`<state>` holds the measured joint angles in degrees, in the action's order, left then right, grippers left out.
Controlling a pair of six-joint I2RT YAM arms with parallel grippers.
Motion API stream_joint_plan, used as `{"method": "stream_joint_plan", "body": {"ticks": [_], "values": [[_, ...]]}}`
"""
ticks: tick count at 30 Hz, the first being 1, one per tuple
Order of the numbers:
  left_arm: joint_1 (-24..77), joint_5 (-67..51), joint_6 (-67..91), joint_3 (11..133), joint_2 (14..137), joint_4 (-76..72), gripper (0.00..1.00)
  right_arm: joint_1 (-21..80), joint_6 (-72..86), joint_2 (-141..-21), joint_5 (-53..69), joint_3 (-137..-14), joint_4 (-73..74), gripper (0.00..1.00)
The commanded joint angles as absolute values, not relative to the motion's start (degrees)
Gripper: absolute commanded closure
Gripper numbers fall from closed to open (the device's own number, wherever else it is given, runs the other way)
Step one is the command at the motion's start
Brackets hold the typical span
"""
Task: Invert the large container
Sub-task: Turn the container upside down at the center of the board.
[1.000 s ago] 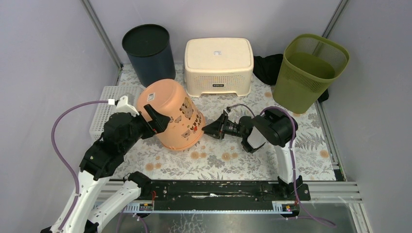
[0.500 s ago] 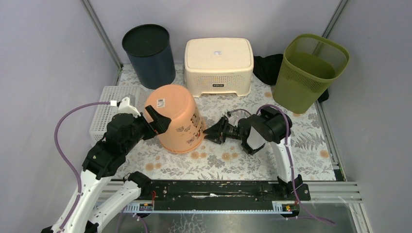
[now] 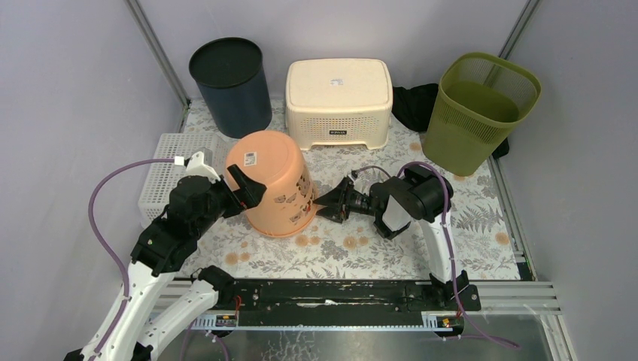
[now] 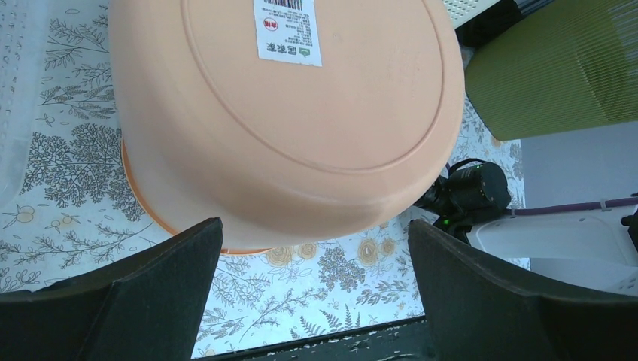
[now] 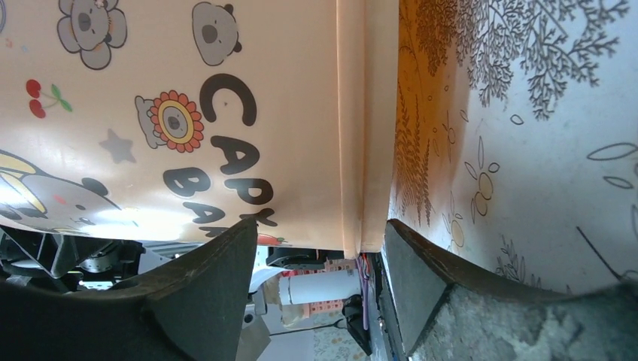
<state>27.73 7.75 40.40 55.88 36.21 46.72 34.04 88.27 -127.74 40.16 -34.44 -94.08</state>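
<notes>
Both tools apart: left tool (image 4: 312,248) flanks upturned base of peach plastic cartoon-print bucket (image 3: 271,184); right tool (image 5: 322,226) straddles its rim by tabletop (image 3: 481,226).

The orange container (image 3: 269,183) stands mouth-down, so its inside is hidden against the bench (image 3: 361,256); in the left wrist view its label (image 4: 288,31) is cut by the top edge, the small print unreadable. The right end effector (image 5: 322,229) covers the end of the lettering (image 5: 226,143) on its wall, and whether it touches the rim (image 5: 367,120) cannot be told.
</notes>
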Motion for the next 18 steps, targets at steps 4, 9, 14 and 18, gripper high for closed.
{"method": "stream_joint_plan", "body": {"ticks": [4, 9, 14, 18], "values": [[27.95, 7.14, 40.96, 55.20, 36.43, 42.80, 0.00, 33.23, 87.65, -129.31, 41.33, -34.21, -94.69, 0.27], [27.95, 7.08, 40.96, 55.16, 36.80, 42.56, 0.00, 33.22, 78.02, -122.39, 41.57, -34.51, -77.66, 0.26], [27.94, 6.86, 41.04, 55.28, 37.07, 42.24, 0.00, 33.22, 69.44, -116.13, 40.76, -36.06, -62.82, 0.24], [27.95, 6.90, 40.87, 55.46, 37.44, 42.21, 0.00, 33.22, 64.87, -113.57, 40.06, -37.70, -53.60, 0.24]]}}
